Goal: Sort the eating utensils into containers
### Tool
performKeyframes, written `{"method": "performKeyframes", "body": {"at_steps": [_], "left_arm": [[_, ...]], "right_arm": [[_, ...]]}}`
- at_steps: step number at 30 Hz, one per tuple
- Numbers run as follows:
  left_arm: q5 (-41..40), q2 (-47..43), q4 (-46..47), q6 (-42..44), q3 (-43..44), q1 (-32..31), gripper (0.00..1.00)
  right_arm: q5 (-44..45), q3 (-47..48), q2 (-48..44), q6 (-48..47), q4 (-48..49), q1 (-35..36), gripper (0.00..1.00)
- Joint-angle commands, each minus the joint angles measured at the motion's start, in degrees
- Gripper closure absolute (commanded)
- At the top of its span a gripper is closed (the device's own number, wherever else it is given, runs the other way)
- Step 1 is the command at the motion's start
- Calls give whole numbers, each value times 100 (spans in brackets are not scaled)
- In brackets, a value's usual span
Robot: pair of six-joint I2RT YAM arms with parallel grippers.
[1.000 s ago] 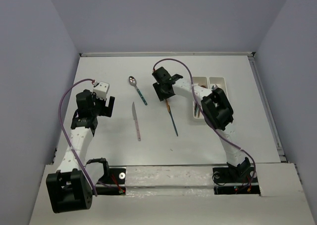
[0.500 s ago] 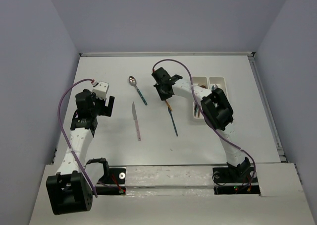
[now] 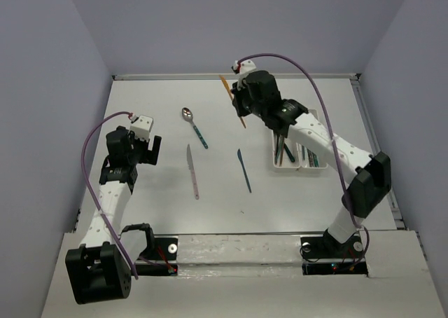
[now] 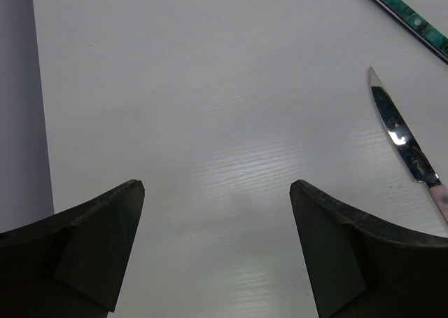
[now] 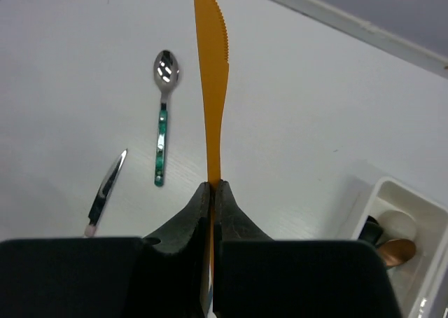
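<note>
At upper centre, the right tool clamps one orange knife aloft, the left tool gapes, and a teal spoon, pink knife and blue knife lie left of two trays.

the orange knife was plain orange. the spoon had a silver bowl and a teal marbled handle. the pink knife had a silver blade and a speckled pink handle. the blue knife was dark blue. the trays and the table were white.
</note>
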Motion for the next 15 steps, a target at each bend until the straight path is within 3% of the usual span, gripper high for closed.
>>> {"method": "performKeyframes", "body": {"at_steps": [1,4,8,15], "left_arm": [[59,-194,204,53,-66,43,1],[94,-238,195,53,-93,52,1],[121,-212,195,62,-101,52,1],[59,-89,345,70,-172,70,1]], "right_arm": [[1033,-475,-654,-175,135,-533,100],[1174,-1187,-1103,18,38,-1585,100],[1569,-2109,-1218,19,-41,-2371,100],[1895,-2621,-946,-25,108,-2548,100]]}}
